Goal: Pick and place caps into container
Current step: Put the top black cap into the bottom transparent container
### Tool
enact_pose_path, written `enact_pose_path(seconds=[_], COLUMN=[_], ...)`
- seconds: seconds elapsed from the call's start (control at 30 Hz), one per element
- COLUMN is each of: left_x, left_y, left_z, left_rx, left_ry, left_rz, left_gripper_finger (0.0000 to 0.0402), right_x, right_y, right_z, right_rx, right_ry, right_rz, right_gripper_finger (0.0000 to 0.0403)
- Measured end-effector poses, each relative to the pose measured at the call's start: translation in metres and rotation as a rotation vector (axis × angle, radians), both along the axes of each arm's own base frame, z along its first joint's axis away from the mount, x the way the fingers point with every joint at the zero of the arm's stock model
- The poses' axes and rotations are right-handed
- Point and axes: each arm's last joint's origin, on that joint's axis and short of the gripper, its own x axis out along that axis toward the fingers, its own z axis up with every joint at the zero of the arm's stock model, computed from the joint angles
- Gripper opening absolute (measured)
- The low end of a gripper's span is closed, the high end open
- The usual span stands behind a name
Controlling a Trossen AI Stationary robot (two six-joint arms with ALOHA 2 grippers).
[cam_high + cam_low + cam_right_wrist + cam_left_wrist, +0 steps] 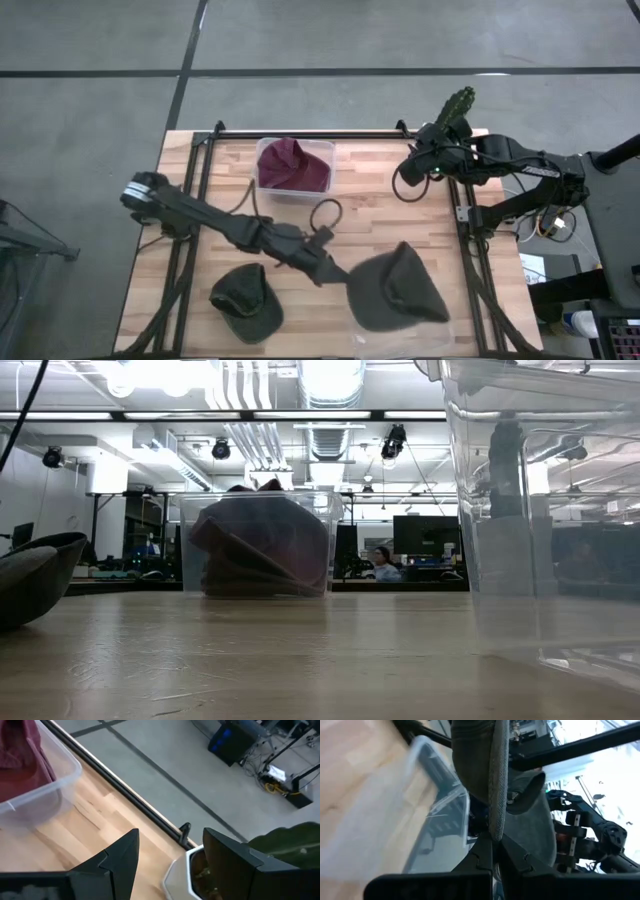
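Maroon caps (293,167) fill the container (322,150); two olive caps (245,300), one (398,290) seemingly lifted.

A container (296,150) with caps (293,166) in it is set at the back middle of the tabletop (380,225). A second container (405,341) is placed at the front edge, right of centre, and a cap (398,288) is held above it by the left pincer (335,276). Another cap (246,300) is laid at the front, left of that pincer. The right pincer (425,160) is kept at the back right corner, beside a potted cactus (458,104).
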Motion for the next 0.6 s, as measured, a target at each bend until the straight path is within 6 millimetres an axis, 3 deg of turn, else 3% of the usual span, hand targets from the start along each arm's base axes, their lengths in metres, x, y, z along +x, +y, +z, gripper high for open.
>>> enact_pose_path(seconds=[0.23,0.4,0.6], left_x=[0.027,0.03,0.032], left_y=[-0.019,-0.024,-0.029], left_z=[0.0,-0.006,0.001], left_rx=[0.083,0.159,0.151], left_ry=[0.039,0.181,0.151], left_rz=[-0.017,0.022,0.029], left_gripper_finger=[0.001,0.0005,0.0005], right_x=[-0.001,-0.002,-0.005], right_y=[-0.005,-0.006,-0.006], right_z=[0.0,0.001,0.002], right_rx=[-0.02,-0.033,-0.043], right_ry=[0.046,0.073,0.089], right_rz=[0.008,0.024,0.038], right_gripper_finger=[0.0215,0.0215,0.0215])
